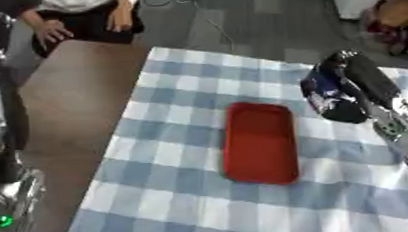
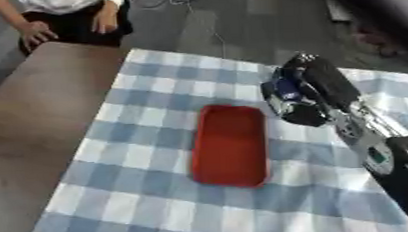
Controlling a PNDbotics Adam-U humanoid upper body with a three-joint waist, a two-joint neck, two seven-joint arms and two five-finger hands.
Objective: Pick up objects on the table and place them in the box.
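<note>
A red shallow box [image 1: 260, 142] lies in the middle of the blue-and-white checked cloth [image 1: 168, 200]. My right hand [image 2: 305, 102] comes in from the right and hovers just beyond the box's far right corner, above the cloth. Its fingers are curled round a dark blue object with white patches [image 2: 283, 90], which is blurred and partly hidden by the hand. Part of my left arm [image 1: 1, 148] shows at the left edge, black and silver with a green light; its hand is out of view.
Bare brown tabletop [image 1: 71, 100] shows left of the cloth. A person [image 1: 79, 14] sits at the far left end with hands near the table edge. Grey floor with cables lies beyond.
</note>
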